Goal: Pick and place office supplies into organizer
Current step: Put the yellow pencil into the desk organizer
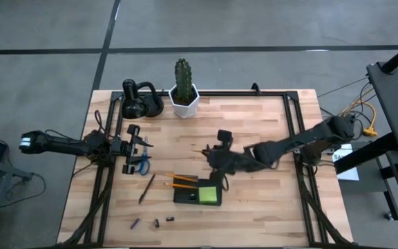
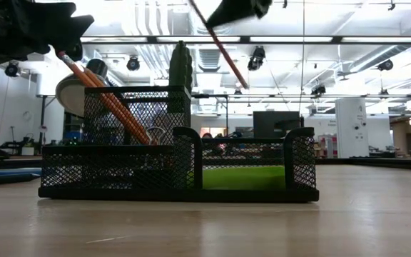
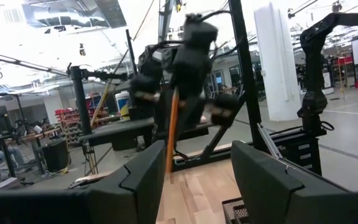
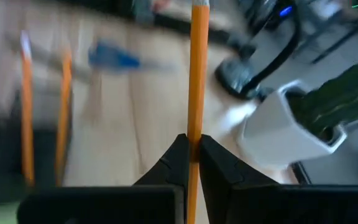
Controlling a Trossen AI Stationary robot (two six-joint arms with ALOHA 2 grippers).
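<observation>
I have the right gripper [image 4: 191, 152] clamped on an orange pencil [image 4: 197, 74], its fingers pinched together around the shaft, and I read this as the carry step: the pencil is up off the table, held just far of the organizer [image 1: 197, 193]. In the high view the right gripper [image 1: 221, 160] hangs over the middle of the table, a little beyond the tray's far edge. Two more orange pencils [image 1: 179, 182] already lean in the tray's left compartment, and the lime-green sticky-note pad [image 1: 209, 194] sits in the right one.

Next, I judge, I need to bring the pencil toward me over the left compartment, tip it to match the two already there, and let go only once its lower end is inside the mesh wall.

The left gripper [image 1: 131, 147] waits at the left side of the table, fingers [image 3: 145, 177] spread apart, beside the blue-handled scissors [image 1: 143, 162]. A dark pen [image 1: 146, 188] lies left of the tray, and small dark clips [image 1: 155, 223] lie near the front edge.

What I can't make out: the pencil's lower end is hidden below the fingers in the right wrist view (and its upper end is cut off at the top in the low view), so which end points down I cannot tell. The tray's inner dividers are hard to read from above.
</observation>
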